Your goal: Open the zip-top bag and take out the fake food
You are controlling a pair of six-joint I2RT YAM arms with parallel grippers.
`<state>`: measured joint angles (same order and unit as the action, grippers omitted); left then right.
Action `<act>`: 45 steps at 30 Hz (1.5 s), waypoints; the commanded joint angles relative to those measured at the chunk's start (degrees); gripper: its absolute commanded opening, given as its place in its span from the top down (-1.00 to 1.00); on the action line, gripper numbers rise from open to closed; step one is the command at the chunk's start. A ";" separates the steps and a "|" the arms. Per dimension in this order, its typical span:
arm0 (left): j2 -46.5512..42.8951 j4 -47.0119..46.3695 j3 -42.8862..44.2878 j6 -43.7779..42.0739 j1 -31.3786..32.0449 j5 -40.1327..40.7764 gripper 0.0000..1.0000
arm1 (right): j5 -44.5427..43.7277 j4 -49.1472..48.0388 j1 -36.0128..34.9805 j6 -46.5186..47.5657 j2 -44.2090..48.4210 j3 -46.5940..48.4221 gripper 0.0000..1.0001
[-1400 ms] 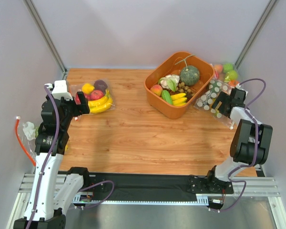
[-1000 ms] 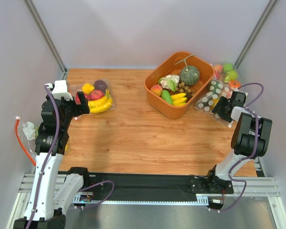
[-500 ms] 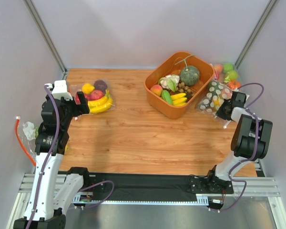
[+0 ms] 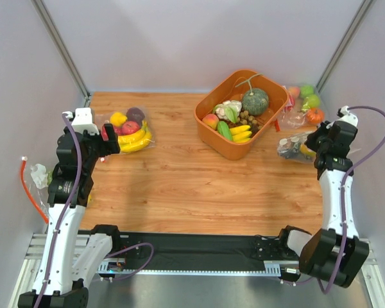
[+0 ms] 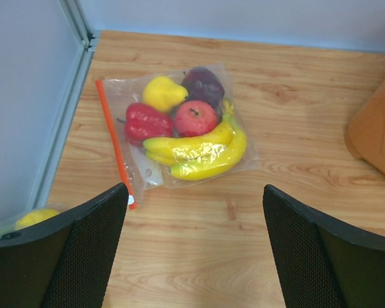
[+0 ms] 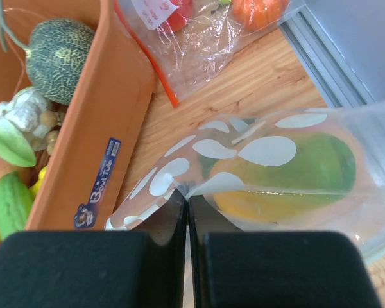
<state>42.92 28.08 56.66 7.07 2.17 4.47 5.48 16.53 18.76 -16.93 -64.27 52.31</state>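
The clear plastic zip-top bag printed with white polka dots (image 6: pixel 269 151) was pinched at one edge by the right gripper (image 6: pixel 187 208), whose fingers were clenched tight on the film. The bag was held over the wooden table (image 4: pixel 179 179), just right of the orange plastic tub (image 6: pixel 96 128), and a yellow-orange-green mango (image 6: pixel 289 183) was seen inside it. The left gripper (image 5: pixel 194 192) was spread wide, grasping nothing, near a plain clear bag of fruit (image 5: pixel 179 128).

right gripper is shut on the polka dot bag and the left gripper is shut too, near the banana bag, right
Not quite. The left gripper is open, not shut: the left wrist view shows its jaws standing wide apart, with the banana bag ahead of them. The rest holds: the right gripper is shut on the polka dot bag.
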 commanded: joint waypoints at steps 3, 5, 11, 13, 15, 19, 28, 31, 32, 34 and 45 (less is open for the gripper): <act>0.24 -1.00 0.11 -0.04 0.11 -5.34 -0.79 | 2.06 4.21 -0.39 -1.35 9.84 -0.45 0.99; 0.24 -1.44 0.11 -0.30 0.46 -8.24 -0.76 | 4.71 3.77 -0.48 -2.67 12.05 -2.03 0.99; -0.99 -2.06 -0.33 -1.09 4.67 -10.45 -0.74 | 9.72 1.31 -4.08 -4.34 18.65 -6.78 0.99; -1.25 -2.15 -0.59 -0.57 6.86 -10.45 -0.75 | 10.52 1.57 -6.44 -4.08 19.44 -6.79 0.99; -1.34 -2.23 -1.03 0.57 9.67 -9.40 -0.75 | 10.26 2.44 -8.73 -3.82 20.06 -6.35 0.99; -0.91 -1.36 -1.12 1.89 17.67 -4.84 -0.75 | 11.13 3.85 -13.65 -2.85 20.59 -5.21 0.99; 0.58 -3.63 -4.19 5.49 42.01 11.16 -0.75 | 17.37 6.67 -20.33 -2.40 21.99 -4.33 0.99; 3.92 -6.44 -4.63 6.55 50.27 15.89 -0.75 | 16.94 8.33 -23.93 -2.50 21.99 -4.24 0.99; 5.50 -7.32 -4.63 6.73 52.04 16.88 -0.76 | 16.33 8.69 -25.17 -2.58 22.17 -4.33 0.99; 6.82 -9.43 -4.28 7.17 56.35 17.85 -0.77 | 13.87 8.60 -29.63 -3.11 22.35 -4.41 0.99; 7.53 -18.92 -9.11 9.54 62.34 9.52 -0.80 | 3.49 1.84 -51.35 -8.03 14.71 -3.36 0.99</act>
<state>51.16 14.37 49.95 14.81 63.83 17.47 12.58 24.27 -28.99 -22.92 -47.57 45.47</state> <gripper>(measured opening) 0.895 0.006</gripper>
